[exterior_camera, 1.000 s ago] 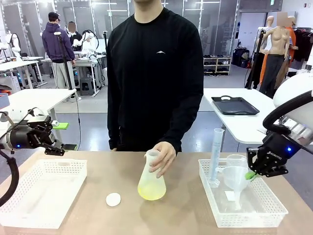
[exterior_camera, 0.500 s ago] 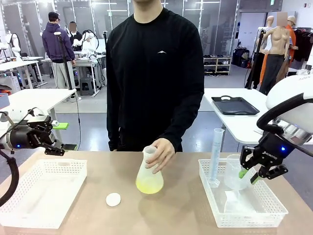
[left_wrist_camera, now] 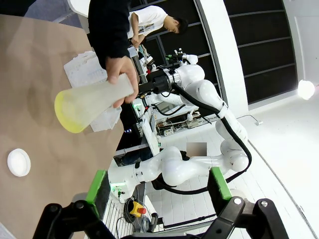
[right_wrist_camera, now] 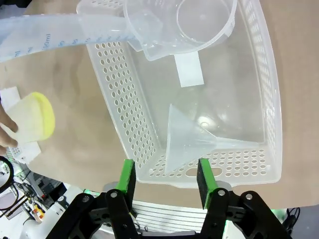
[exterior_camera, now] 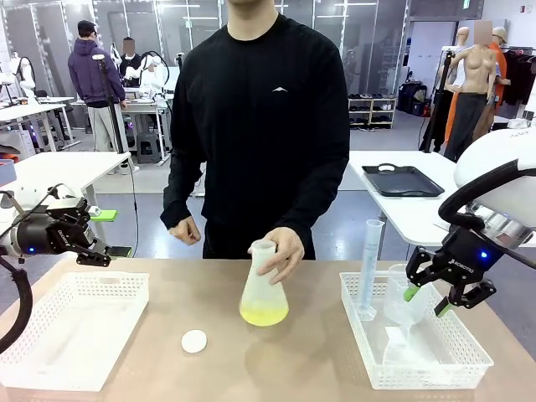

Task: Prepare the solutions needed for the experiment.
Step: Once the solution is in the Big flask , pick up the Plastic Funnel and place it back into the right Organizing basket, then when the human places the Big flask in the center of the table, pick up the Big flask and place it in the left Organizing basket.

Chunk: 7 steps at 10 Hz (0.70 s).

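On the tabletop [exterior_camera: 322, 368], a small white cap [exterior_camera: 193, 341] lies loose at about 8 o'clock from the flask [exterior_camera: 263, 289], with a white perforated basket [exterior_camera: 100, 277] farther out at 9 o'clock. A second basket [exterior_camera: 435, 373] sits at 3 o'clock. It holds a clear funnel [right_wrist_camera: 187, 142] lying on its side, a beaker [exterior_camera: 400, 276] and an upright graduated cylinder [exterior_camera: 368, 266]. The right gripper [exterior_camera: 427, 300] hangs over that basket, directly above the funnel, with its jaws apart and nothing between the green pads. The pale yellow solution [exterior_camera: 264, 315] forms a shallow layer in the bottom of the frosted flask at mid-table. A person's hand [exterior_camera: 283, 251] grips the flask by the neck. The left gripper [exterior_camera: 94, 254] waits beyond the left basket's 12 o'clock side, its jaws spread wide on nothing. The person in a black top stands across the table at 12 o'clock. The job looks only partly done: one liquid is in the flask, but the measuring ware appears dry and sits in its basket. The flask is uncapped, so any further measuring, pouring and capping seem to be left.
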{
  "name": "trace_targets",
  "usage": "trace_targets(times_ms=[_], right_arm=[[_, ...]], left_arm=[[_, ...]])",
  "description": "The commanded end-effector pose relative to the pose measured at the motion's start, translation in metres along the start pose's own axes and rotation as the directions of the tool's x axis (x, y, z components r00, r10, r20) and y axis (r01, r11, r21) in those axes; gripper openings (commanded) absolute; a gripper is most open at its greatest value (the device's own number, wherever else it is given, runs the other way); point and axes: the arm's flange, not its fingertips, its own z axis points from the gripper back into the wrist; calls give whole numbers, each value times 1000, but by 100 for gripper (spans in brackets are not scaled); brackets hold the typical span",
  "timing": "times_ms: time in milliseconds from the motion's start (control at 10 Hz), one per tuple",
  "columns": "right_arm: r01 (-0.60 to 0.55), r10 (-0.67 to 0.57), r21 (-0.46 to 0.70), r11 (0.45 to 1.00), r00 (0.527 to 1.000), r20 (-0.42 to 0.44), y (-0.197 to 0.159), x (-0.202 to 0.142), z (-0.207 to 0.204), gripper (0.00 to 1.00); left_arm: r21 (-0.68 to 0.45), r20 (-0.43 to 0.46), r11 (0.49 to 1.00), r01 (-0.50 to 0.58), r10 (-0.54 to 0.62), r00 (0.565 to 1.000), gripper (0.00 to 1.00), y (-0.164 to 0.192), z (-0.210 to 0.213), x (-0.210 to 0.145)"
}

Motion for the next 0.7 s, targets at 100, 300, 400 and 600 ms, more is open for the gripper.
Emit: trace_targets(times_ms=[100,300,400,600], right_arm=[[1,-1,2,1000,1000,4,0,-1,2,63],[1,-1,2,1000,1000,4,0,-1,2,63],[1,-1,2,1000,1000,4,0,-1,2,63],[-68,63,64,996,996,65,11,-19,18,63]], left_arm=[[-5,6,1000,15,-15,1000,100,-2,-1,0],[-5,6,1000,15,-15,1000,100,-2,-1,0],[-5,6,1000,15,-15,1000,100,-2,-1,0],[-5,6,1000,15,-15,1000,100,-2,-1,0]])
